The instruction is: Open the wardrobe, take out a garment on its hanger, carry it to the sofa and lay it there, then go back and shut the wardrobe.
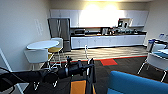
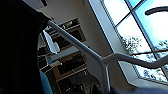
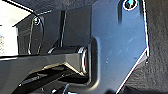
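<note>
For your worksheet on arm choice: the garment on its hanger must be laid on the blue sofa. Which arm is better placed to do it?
Probably the left. The left arm reaches forward carrying the white hanger with the black garment, and the sofa lies just ahead to its right.

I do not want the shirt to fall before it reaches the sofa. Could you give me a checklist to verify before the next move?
1. Black shirt on white hanger: ok; it drapes over one end.
2. Hold on the hanger firm: cannot tell.
3. Blue sofa in sight: ok; close, ahead on the right.
4. Round table kept away: ok; it stands off to the left.
5. Shirt hem above the floor: cannot tell.
</note>
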You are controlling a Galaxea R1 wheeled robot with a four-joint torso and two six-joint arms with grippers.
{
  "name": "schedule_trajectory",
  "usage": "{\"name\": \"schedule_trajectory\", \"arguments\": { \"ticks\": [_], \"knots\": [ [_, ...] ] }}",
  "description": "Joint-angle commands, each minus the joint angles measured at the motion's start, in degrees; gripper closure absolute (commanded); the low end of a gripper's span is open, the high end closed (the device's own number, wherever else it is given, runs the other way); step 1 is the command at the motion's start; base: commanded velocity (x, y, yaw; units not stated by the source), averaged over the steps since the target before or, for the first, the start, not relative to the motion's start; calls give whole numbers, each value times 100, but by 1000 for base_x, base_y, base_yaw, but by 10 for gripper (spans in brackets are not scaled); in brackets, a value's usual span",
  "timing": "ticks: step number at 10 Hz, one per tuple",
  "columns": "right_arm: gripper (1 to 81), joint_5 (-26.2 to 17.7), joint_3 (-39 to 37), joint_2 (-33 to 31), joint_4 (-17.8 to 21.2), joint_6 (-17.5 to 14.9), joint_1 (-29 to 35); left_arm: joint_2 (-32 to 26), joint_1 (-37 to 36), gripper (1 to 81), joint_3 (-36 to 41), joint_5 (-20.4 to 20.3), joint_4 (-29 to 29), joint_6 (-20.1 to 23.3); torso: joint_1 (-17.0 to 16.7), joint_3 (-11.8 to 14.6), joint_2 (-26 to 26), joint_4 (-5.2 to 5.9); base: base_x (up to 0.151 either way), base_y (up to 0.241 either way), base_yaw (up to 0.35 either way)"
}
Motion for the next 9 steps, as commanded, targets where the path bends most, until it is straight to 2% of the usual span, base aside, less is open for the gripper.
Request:
{"name": "schedule_trajectory", "arguments": {
  "ticks": [1, 9],
  "knots": [
    [10, -356, 21, 2, -67, -23, 235, -62, -865, 811, 185, -208, 179, 23, 1, 0, 0, 0, 0, 0, -266],
    [10, -365, 21, 10, -67, -23, 253, -123, -865, 811, 211, -111, 197, 14, 1, 0, 0, 0, 0, 0, -268]
  ]
}}
